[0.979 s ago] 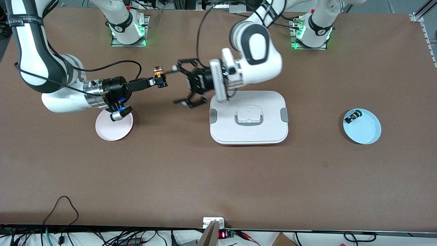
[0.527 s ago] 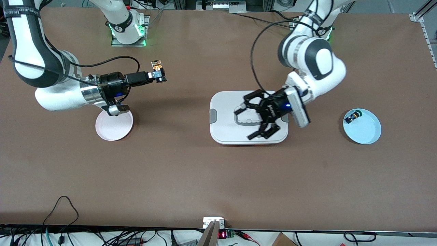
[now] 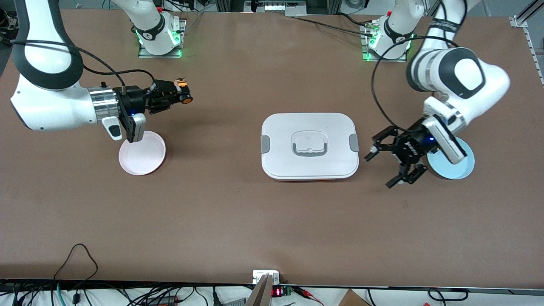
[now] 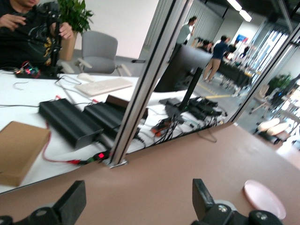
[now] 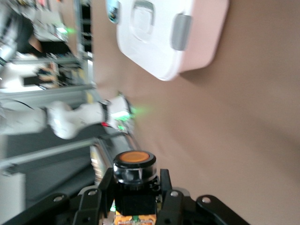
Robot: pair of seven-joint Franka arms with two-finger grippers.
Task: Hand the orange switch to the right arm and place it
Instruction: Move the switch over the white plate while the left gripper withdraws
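Observation:
The orange switch point(image 3: 184, 92), black with a round orange cap, is clamped in my right gripper point(image 3: 180, 95), which is shut on it over the bare table close to the pink plate point(image 3: 142, 159). In the right wrist view the switch point(image 5: 134, 172) sits between the slim black fingers point(image 5: 165, 186), cap pointing away from the wrist. My left gripper point(image 3: 384, 163) hangs open over the table between the white box and the blue plate point(image 3: 462, 169). Its fingers point(image 4: 202, 199) stand wide apart with nothing between them.
A white lidded box point(image 3: 309, 123) with grey latches sits mid-table and also shows in the right wrist view point(image 5: 159, 37). The left wrist and its camera cover part of the blue plate. The pink plate point(image 4: 265, 200) shows in the left wrist view.
The left arm has swung away from the right gripper, across the white box to beside the blue plate. The right gripper has drawn back toward its own end, turning the switch.

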